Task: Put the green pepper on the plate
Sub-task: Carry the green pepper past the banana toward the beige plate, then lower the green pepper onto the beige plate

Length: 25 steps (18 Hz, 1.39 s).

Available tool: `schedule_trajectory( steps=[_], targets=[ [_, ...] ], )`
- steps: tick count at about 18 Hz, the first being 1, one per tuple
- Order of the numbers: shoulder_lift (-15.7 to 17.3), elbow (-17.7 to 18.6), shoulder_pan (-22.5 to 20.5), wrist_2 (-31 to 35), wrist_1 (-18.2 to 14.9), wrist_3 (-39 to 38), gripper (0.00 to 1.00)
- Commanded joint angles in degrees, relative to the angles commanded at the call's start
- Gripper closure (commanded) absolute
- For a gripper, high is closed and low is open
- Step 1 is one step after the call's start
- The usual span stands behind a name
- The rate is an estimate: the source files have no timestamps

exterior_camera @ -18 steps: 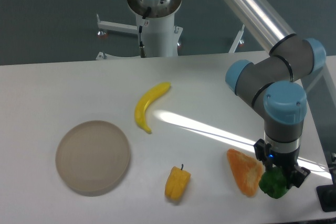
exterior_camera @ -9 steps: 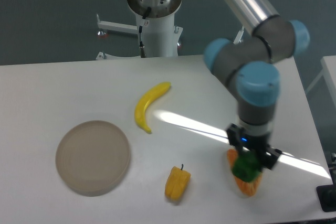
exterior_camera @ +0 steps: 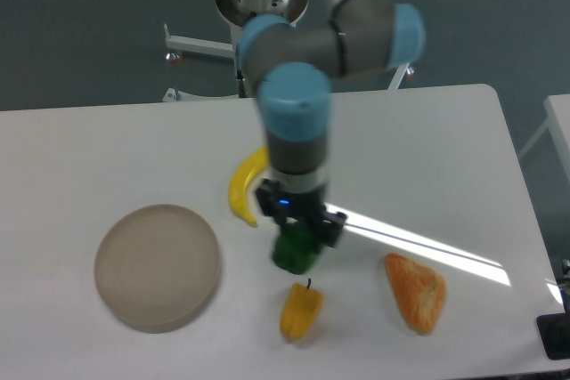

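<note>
My gripper point(exterior_camera: 297, 239) is shut on the green pepper point(exterior_camera: 294, 252), a small dark-green lumpy one, and holds it above the table near the middle, just above the yellow pepper. The plate point(exterior_camera: 158, 266), a round beige-tan disc, lies on the table to the left of the gripper, apart from it, with nothing on it.
A yellow bell pepper point(exterior_camera: 301, 311) lies right below the held pepper. A banana point(exterior_camera: 242, 190) lies behind the arm, partly hidden by it. An orange wedge-shaped food piece point(exterior_camera: 416, 291) lies at the right front. The arm's base point(exterior_camera: 264, 33) stands at the back.
The arm has swung left with the green pepper, from the right front edge past the orange wedge to above the yellow pepper, closer to the plate.
</note>
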<state>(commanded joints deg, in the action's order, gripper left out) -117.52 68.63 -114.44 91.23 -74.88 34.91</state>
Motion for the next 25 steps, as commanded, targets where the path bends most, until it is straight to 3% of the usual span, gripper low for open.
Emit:
schedule_trajectory(
  steps=[6, 9, 13, 25],
  targets=[
    [-0.17, 2.82, 6.15, 0.53, 0.53, -9.93, 0.71],
    [-2.01, 2.91, 8.44, 0.00, 0.79, -14.59, 0.71],
    [-5.26, 3.43, 10.55, -0.09, 5.88, -20.48, 0.71],
    [-9.22, 3.52, 11.70, 0.53, 9.14, -21.20, 0.71]
  ],
)
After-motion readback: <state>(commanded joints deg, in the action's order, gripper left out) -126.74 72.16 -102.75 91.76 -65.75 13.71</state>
